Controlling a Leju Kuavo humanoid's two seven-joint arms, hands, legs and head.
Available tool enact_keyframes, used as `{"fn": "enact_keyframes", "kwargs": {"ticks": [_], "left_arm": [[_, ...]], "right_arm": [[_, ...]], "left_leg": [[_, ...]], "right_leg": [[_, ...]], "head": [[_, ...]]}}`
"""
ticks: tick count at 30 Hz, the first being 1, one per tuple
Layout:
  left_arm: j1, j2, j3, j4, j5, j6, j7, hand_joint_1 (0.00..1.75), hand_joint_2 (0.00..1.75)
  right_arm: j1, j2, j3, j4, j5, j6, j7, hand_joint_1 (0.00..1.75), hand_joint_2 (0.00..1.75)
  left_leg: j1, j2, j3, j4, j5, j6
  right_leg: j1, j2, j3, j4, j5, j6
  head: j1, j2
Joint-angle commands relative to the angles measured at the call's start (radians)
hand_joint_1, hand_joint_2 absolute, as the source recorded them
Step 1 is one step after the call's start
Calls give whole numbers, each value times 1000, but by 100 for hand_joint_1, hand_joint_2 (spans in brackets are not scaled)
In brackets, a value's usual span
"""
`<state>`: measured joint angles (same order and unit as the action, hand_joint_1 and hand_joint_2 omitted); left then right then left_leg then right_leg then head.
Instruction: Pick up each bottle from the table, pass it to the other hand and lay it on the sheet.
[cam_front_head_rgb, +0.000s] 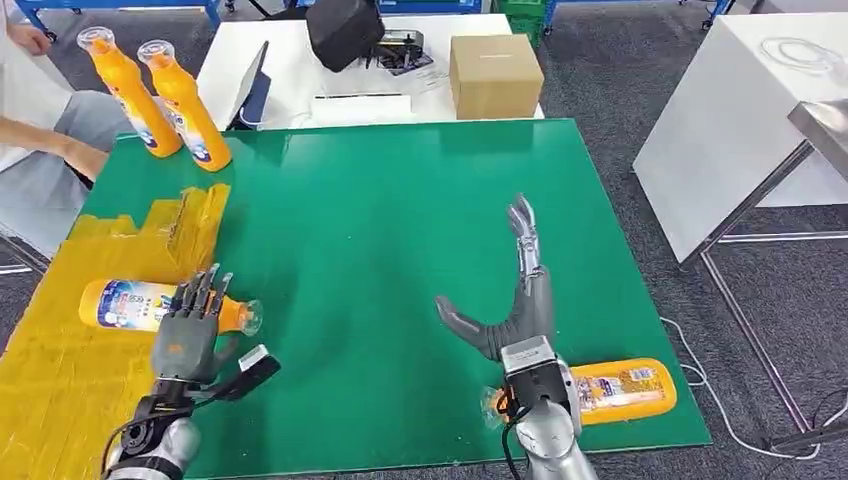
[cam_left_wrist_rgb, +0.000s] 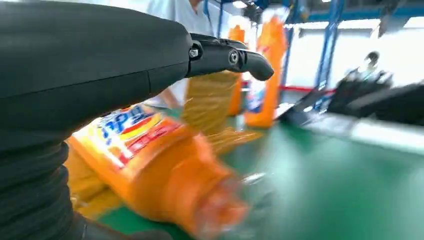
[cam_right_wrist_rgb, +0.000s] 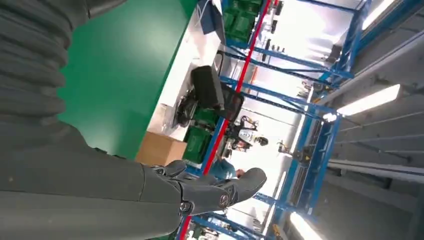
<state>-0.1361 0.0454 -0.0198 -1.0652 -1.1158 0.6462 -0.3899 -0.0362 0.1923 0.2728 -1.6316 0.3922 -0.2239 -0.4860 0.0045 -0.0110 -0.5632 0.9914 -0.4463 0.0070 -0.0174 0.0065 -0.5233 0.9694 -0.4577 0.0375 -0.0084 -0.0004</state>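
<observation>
Nearest to me, an orange bottle (cam_front_head_rgb: 618, 388) lies flat on the green table (cam_front_head_rgb: 400, 250) at its near right edge, right beside my right wrist and partly hidden under it. Its long axis runs side to side across the table; the cap end seems to point left, under the wrist, though I cannot see it clearly. My right hand (cam_front_head_rgb: 510, 300) hangs just beyond that bottle, fingers spread and stretched away from me, thumb out to the left, holding nothing. So that bottle lies behind the palm, toward me, and the right hand is by far the nearer one to it. I judge I must draw the right hand back and turn it across the bottle's length before any grasp.

On the left, my left hand (cam_front_head_rgb: 188, 325) is over a second lying bottle (cam_front_head_rgb: 130, 304), fingers extended along its neck end. This bottle also runs side to side, clear cap pointing right toward the table's middle, body resting on the yellow sheet (cam_front_head_rgb: 60, 350). In the blurred left wrist view, the bottle (cam_left_wrist_rgb: 150, 165) sits just under the palm; I cannot tell whether the fingers grip it.

Farther off, two upright orange bottles (cam_front_head_rgb: 160, 100) stand at the far left corner, a person's arm (cam_front_head_rgb: 60, 150) beside them.
</observation>
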Motion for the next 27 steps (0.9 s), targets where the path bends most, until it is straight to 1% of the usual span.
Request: {"fn": "enact_keyframes", "kwargs": {"ticks": [1,2,3,5,9,11,12,13,14,16,17,19,20,22,23,25,26,27], "left_arm": [[182,-145,33,-575,516,-231,-248,0,175],[210,-163,41,-672,595,-323,-244,0,175],[221,-171,50,-714,663,-404,-239,0,175],[226,-193,83,-737,725,-499,-242,0,175],[218,-204,101,-706,729,-518,-269,0,175],[216,-211,110,-698,784,-582,-267,0,175],[211,-215,111,-691,797,-603,-269,0,175],[205,-214,107,-678,809,-624,-264,0,175],[200,-218,106,-668,809,-624,-264,0,175],[180,-212,84,-627,807,-629,-261,0,175],[174,-211,78,-614,805,-628,-260,0,175],[169,-209,74,-606,805,-627,-260,0,175],[158,-203,66,-588,807,-628,-257,0,175],[138,-197,56,-556,807,-628,-256,0,175],[124,-191,46,-535,807,-626,-256,0,175],[107,-186,29,-511,806,-625,-256,0,175],[102,-184,23,-504,806,-619,-254,0,175],[97,-182,16,-499,806,-620,-254,0,175]], "right_arm": [[-29,-67,66,53,342,-99,91,0,175],[-22,-83,89,50,429,-103,128,0,175],[-13,-99,102,47,465,-86,149,0,175],[19,-138,116,43,555,-67,188,0,175],[29,-146,111,47,563,-74,181,0,175],[50,-175,119,41,643,-60,209,0,175],[72,-207,125,31,673,-46,210,0,175],[94,-235,122,24,682,-22,216,0,175],[117,-254,111,17,685,-18,219,0,175],[164,-320,100,1,680,10,217,0,175],[179,-331,91,-5,674,8,211,0,175],[186,-341,90,-13,666,19,204,0,175],[202,-373,97,-31,646,54,205,0,175],[242,-422,86,-57,641,54,209,0,175],[268,-464,89,-80,633,68,205,0,175],[308,-497,70,-113,617,55,201,0,175],[323,-513,64,-128,604,64,200,0,175],[340,-530,53,-139,591,73,205,0,175]], "left_leg": [[1,2,-2,2,-1,0],[3,4,0,4,-4,0],[2,2,-3,2,-2,0],[2,1,-2,3,-3,0],[2,2,1,1,-3,0],[2,3,1,1,-3,0],[1,1,-1,0,-1,0],[3,2,2,0,-2,0],[1,-3,-1,-1,0,0],[2,-5,0,-1,0,1],[2,-5,1,-1,-1,1],[0,-5,-1,-1,-1,1],[0,-4,-1,-1,-1,1],[0,-5,-1,0,-1,1],[0,-6,-2,0,-1,1],[-1,-9,-1,0,0,1],[-1,-8,-2,0,0,1],[1,-10,0,1,-1,1]], "right_leg": [[2,1,-2,0,0,-1],[3,1,1,0,-1,-2],[2,1,-2,0,0,-1],[3,0,-1,-1,-1,-1],[3,0,3,-3,-1,-2],[3,1,2,-2,0,-2],[2,0,-1,-2,0,-1],[3,0,3,-3,0,-3],[2,-4,1,-3,0,-1],[2,-6,2,-4,-1,-1],[2,-6,4,-5,-1,-1],[1,-4,1,-3,-1,0],[0,-3,-1,-2,-1,0],[0,-5,1,-2,-1,-1],[0,-5,0,-2,-1,-1],[-1,-9,1,-3,-2,-1],[-1,-8,-1,-2,-1,-1],[1,-11,4,-4,-2,-2]], "head": [[-1,0],[0,0],[-1,0],[0,0],[0,0],[0,0],[0,0],[-1,0],[-1,0],[0,0],[-1,0],[-1,0],[0,0],[0,0],[-1,0],[-1,0],[-1,0],[-1,0]]}}
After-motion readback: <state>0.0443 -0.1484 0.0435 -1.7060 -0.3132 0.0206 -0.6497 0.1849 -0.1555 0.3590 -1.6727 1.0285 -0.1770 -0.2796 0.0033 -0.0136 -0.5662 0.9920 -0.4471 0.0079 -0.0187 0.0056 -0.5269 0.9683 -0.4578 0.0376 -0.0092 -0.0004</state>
